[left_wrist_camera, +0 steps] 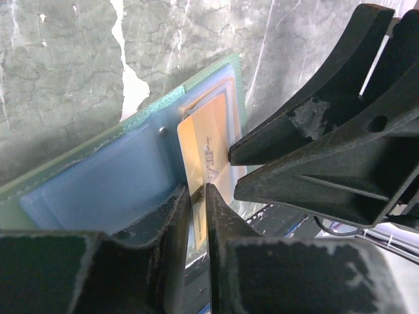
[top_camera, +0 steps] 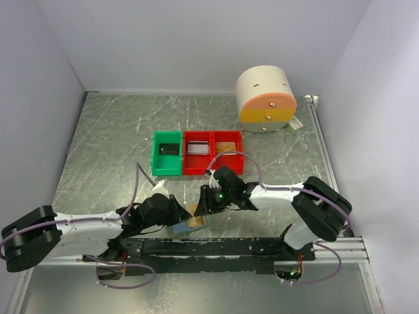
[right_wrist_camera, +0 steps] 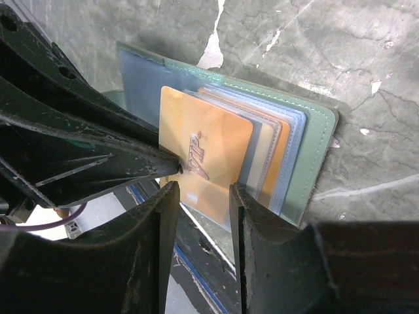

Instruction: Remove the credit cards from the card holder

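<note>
The card holder (left_wrist_camera: 98, 190) lies spread flat at the table's near edge, pale blue on a green backing (right_wrist_camera: 314, 137). A gold-orange credit card (right_wrist_camera: 206, 154) sticks out of its pocket toward the arms. More card edges show in the sleeves behind it. My left gripper (left_wrist_camera: 198, 199) stands slightly open, with the card's (left_wrist_camera: 206, 154) near edge in the narrow gap and daylight beside it. My right gripper (right_wrist_camera: 200, 193) is open, and its fingertips (left_wrist_camera: 230, 157) rest over the card's face. From above, both grippers (top_camera: 185, 212) (top_camera: 204, 206) meet over the holder (top_camera: 180, 227).
A green bin (top_camera: 167, 154) and two red bins (top_camera: 198, 150) (top_camera: 228, 149) stand mid-table, each with something inside. A round cream drawer unit (top_camera: 265, 98) sits at the back right. The black mounting rail (top_camera: 216, 247) runs just below the holder. Grey walls close in on both sides.
</note>
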Available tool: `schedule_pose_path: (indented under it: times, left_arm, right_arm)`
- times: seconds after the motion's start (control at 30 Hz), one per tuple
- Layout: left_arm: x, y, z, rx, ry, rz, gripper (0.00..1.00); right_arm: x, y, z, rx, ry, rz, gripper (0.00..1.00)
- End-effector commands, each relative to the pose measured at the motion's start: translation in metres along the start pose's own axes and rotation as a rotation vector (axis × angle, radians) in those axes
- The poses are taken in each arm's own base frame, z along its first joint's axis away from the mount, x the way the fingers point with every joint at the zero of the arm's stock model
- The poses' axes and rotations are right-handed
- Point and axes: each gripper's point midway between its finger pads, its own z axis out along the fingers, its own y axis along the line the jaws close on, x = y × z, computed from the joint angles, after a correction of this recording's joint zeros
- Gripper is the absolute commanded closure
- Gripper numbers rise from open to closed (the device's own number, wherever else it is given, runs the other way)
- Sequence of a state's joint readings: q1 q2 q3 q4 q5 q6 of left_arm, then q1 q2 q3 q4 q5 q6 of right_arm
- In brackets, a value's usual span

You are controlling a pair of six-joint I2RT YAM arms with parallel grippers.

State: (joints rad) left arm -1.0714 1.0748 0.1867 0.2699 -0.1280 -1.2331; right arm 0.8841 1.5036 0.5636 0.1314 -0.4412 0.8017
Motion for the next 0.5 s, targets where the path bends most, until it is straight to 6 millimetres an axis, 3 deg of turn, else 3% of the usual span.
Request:
schedule_pose_path:
  times: [0.0, 0.27, 0.47]
  left_arm:
    - [-0.0052, -0.0040, -0.0063, 0.021, -0.022, 0.011, 0.74]
    - [-0.0061, -0.0089, -0.0127, 0.072, -0.032, 0.014, 0.84]
    - [-0.0031, -0.0065, -0.0091, 0.065, -0.019, 0.011, 0.79]
  right_arm:
    - [0.0100, -0.0208, 0.0041, 0.069, 0.015, 0.019, 0.62]
    - [0.0106, -0.0213, 0.0054, 0.069, 0.019, 0.025, 0.62]
    - [0.0095, -0.0195, 0.0041, 0.065, 0.013, 0.023, 0.62]
